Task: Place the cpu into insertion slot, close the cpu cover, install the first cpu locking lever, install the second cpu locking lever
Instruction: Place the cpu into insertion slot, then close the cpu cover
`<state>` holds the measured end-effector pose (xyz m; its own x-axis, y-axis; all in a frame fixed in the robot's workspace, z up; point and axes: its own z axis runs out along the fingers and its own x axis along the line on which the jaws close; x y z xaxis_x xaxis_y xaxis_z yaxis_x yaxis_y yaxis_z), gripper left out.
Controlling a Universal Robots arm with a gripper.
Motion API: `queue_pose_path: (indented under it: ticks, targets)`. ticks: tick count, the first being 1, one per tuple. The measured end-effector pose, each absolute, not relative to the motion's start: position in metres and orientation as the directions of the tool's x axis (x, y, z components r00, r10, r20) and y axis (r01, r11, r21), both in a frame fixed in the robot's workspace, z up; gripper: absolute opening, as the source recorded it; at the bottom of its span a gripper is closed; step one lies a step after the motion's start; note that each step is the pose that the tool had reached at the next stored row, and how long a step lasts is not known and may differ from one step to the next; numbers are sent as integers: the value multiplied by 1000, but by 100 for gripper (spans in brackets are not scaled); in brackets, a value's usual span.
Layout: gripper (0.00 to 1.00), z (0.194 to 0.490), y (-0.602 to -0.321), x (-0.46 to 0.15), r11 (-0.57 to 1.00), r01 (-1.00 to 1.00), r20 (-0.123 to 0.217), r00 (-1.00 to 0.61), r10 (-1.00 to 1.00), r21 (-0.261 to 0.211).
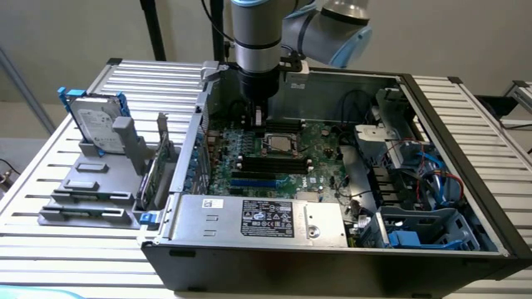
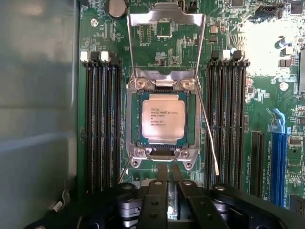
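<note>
Gripper (image 2: 168, 169) jaws pinched narrow, nothing between them. Tips just off edge of insertion slot (image 2: 132, 119), side opposite cover hinge. Cpu (image 2: 163, 119) lying flat inside slot. Cpu cover (image 2: 143, 16) flipped up open beyond it. Locking lever (image 2: 209, 143) loose alongside. Risk: closed tips dragging over chip or snagging lever wire, knocking cpu askew on socket contacts.

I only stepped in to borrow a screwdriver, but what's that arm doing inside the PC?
A robot arm is working inside an open computer case. Its pincer is shut, right at the edge of the socket. The cpu already lies in the socket. The cover is flipped open, and a lever beside the socket is not latched.
</note>
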<state>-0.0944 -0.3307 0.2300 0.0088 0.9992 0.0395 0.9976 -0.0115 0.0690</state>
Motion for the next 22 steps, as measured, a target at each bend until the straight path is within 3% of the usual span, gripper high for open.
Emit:
queue_pose_path:
  ticks: [22]
  targets:
    - [11, 234, -331, -81, -11, 998, 39, 8, 999, 63]
